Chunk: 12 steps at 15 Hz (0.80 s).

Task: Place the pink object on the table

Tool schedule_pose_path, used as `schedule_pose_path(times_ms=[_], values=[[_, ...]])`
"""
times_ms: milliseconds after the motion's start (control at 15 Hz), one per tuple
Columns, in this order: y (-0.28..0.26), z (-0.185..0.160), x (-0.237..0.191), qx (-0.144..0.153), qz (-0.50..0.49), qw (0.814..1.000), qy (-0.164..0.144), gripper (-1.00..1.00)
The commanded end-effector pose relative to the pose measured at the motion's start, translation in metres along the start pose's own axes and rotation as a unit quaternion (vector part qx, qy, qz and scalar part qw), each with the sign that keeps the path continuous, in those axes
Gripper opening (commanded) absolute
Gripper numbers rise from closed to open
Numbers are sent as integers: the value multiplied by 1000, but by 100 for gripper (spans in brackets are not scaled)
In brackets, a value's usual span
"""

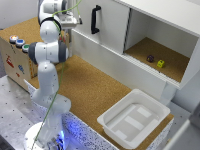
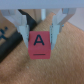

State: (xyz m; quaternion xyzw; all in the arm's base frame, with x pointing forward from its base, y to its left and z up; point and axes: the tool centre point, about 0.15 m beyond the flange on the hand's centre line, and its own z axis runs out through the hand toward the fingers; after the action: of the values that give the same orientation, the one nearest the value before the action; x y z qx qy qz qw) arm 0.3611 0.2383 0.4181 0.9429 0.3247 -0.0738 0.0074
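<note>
My gripper (image 2: 40, 36) is clamped on the pink object (image 2: 40, 46), which sits square between my fingers with its lettered face toward the wrist camera; the table (image 2: 65, 62) lies straight beyond it, well apart; so lowering comes first.

White, rounded arm (image 1: 48, 75) with grey joints, blue-lit base (image 1: 50, 137).
</note>
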Motion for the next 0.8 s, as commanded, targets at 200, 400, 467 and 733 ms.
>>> schedule_pose_path(times_ms=[200,400,467,733], values=[[62,116,-16,18,162,981,107,-100],[70,129,28,4,169,982,79,-100],[72,134,39,-1,172,983,64,-100],[97,160,41,43,280,958,42,-100]])
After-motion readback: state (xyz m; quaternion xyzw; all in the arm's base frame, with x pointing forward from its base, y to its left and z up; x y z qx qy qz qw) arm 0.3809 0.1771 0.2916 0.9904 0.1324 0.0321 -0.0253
